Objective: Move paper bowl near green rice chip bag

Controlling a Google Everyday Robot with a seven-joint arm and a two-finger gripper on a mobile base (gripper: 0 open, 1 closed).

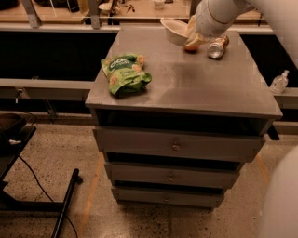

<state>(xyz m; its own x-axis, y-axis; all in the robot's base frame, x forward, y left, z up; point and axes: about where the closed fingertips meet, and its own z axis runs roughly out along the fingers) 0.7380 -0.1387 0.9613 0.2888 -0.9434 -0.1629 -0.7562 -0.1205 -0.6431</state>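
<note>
Grey cabinet top [200,88], and on it one green rice chip bag [125,74], lying flat near the left edge with its label up. That bag is our landmark.

One paper bowl [173,29], well apart from the bag, up and to the right of it at the far edge of the top. It is tilted, with its open side turned up and away from the bag. The gripper [190,33] is at the bowl's rim on the side away from the bag, its fingers pinching that rim. One white arm [219,14] comes in from the upper right.

One orange fruit [191,46] sits further right of the bag, just under the gripper and largely hidden by it. One silver can [217,46] lies on its side, further right again, just beside the fruit.

Only bare grey surface lies between the bag and the bowl; the fruit and the can are both on the bowl's far side from the bag.

Below the bag there is an open shelf gap, then three drawers [177,146], each with a small knob. Far right of the bag, off the cabinet, one clear bottle [279,82] stands on a ledge. Down left of the bag, a black bar [65,204] and a cable lie on the speckled floor.
</note>
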